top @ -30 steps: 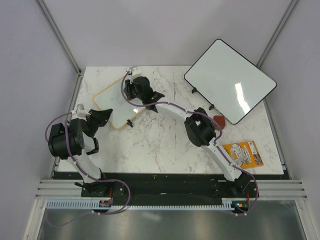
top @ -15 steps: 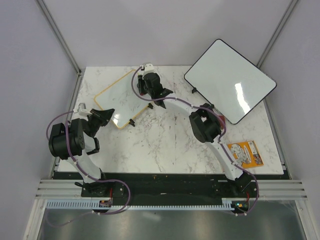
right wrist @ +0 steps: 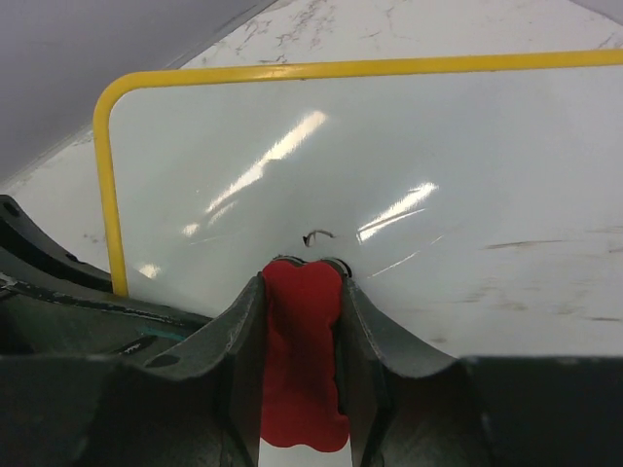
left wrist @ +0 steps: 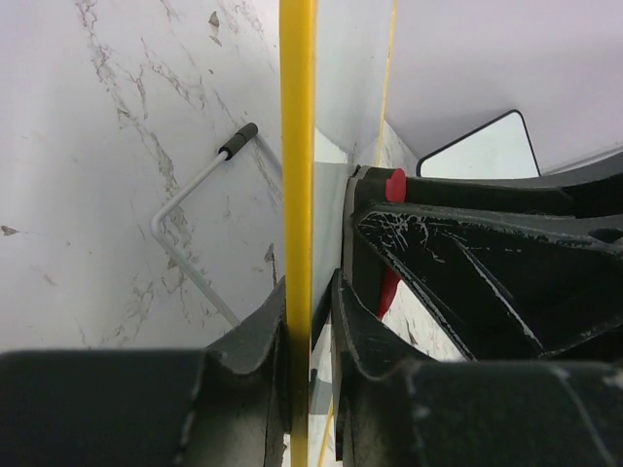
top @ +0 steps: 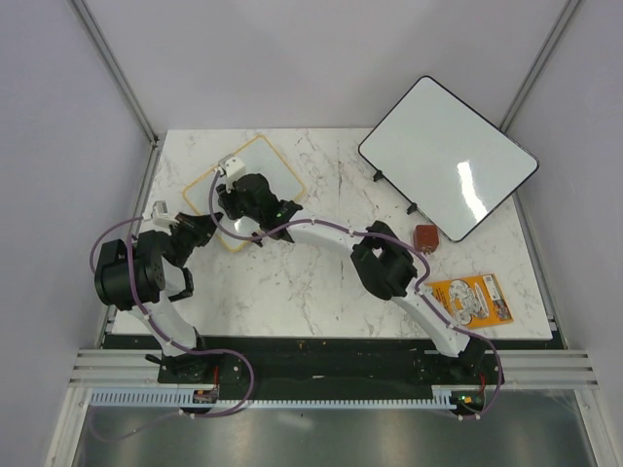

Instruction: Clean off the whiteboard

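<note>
The whiteboard point(top: 261, 163) sits at the left rear of the worktop point(top: 321, 282), and both arms are on it. The left gripper point(top: 201, 230) has the near-left edge, jaws pinched tight on the yellow frame. The right gripper point(top: 237, 199) reaches across over the board face, jaws closed on a red eraser point(right wrist: 302, 360) whose tip is pressed to the white surface.

How far along? I judge it well into the wiping but not done. Most of the board reads clean and glossy, but a small black squiggle point(right wrist: 316, 235) sits just ahead of the eraser, and faint grey streaks point(right wrist: 531, 243) trail off to the right. Those need passes before this can be called erased.

Now the views. From the top camera you get the layout: board, both arms, and the larger black-framed whiteboard point(top: 448, 156) off at the right rear, well apart. The leftover marks are invisible from up there, because the right gripper covers the middle of the board. Only the right wrist camera shows the squiggle and the streaks. The left wrist camera gives something neither of the others does: the frame edge-on between its jaws, confirming the clamp, and a bent wire leg point(left wrist: 190, 209) with a black tip lying on the marble beside the board.
</note>
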Action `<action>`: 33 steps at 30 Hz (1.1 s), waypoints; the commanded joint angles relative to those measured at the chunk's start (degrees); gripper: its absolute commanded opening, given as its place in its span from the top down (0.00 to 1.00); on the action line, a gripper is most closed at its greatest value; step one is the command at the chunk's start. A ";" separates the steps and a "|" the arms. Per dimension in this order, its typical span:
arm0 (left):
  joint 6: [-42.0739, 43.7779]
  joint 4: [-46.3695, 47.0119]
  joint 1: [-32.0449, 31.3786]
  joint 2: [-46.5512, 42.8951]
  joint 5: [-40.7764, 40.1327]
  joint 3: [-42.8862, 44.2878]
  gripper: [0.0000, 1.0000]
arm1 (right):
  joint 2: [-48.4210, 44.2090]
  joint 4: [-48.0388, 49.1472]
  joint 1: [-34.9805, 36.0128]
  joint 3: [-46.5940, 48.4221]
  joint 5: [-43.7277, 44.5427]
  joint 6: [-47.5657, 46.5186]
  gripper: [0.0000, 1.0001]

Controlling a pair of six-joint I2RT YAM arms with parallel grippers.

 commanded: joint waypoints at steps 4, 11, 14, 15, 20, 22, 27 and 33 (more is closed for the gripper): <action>2.60 15.29 -0.89 0.49 -0.03 0.18 0.98 | 4.88 -7.69 -7.40 -2.11 -3.49 8.89 1.00; 2.51 15.29 -0.89 0.57 0.06 0.44 0.98 | 3.65 -9.27 -13.74 -3.87 0.90 11.62 1.00; 2.51 15.29 -0.98 0.57 0.24 0.35 0.98 | 3.30 -9.36 -14.36 -4.66 0.12 11.36 1.00; 2.51 15.29 -0.98 0.57 0.15 0.44 0.98 | 3.04 -9.19 -14.27 -5.10 -0.84 11.45 1.00; 2.42 15.29 -1.06 0.57 0.15 0.44 0.98 | 1.72 -7.69 -11.64 -8.09 -4.89 10.13 1.00; 2.51 15.37 -1.06 0.57 0.24 0.53 0.98 | 0.84 -7.87 -9.27 -8.43 -4.81 7.50 1.00; 2.42 15.29 -1.15 0.58 0.24 0.53 0.98 | 0.66 -8.83 -5.66 -7.65 -8.92 5.38 1.00; 2.33 15.29 -1.15 0.66 0.33 0.62 0.98 | 3.47 -14.18 -4.78 -2.48 -19.98 3.72 1.00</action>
